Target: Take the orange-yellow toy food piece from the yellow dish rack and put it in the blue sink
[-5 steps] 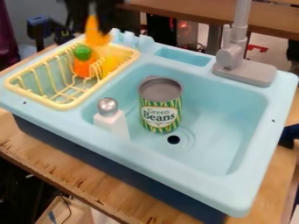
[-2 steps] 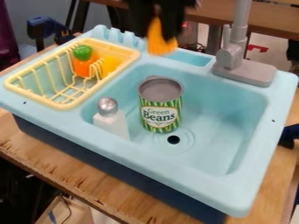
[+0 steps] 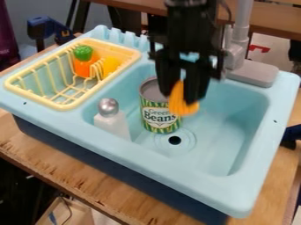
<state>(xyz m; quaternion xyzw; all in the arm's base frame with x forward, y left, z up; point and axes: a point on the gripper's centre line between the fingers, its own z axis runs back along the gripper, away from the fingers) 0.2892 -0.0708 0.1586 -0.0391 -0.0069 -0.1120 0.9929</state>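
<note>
A second before, I had the hand (image 3: 181, 93) up above the far edge of the rack (image 3: 71, 104), on the left. It then swept right past the far rim of the sink (image 3: 176, 169) and came down nearer, so that it hung over the basin. The orange piece (image 3: 185, 107) travelled with it the whole way — clamped between the two fingers, its lower end sticking out beneath them. To me that meant the grip had held through the swing, and the carry had got from the rack side to the basin, with no release yet. The can (image 3: 160, 117), the shaker (image 3: 113, 124), and the green-topped toy (image 3: 82, 66) and yellow toy (image 3: 110, 66) in the rack had all kept their places.

The orange piece's long axis ran close to upright, its narrow end up between the fingers and its broader end pointing down, leaning a little right. From my camera it overlapped the right side of the can, which stood upright beyond the drain (image 3: 174, 140) and slightly left of it. I couldn't tell whether the two touched — nor how much room was left beneath the piece, though it looked aloft to me.
</note>
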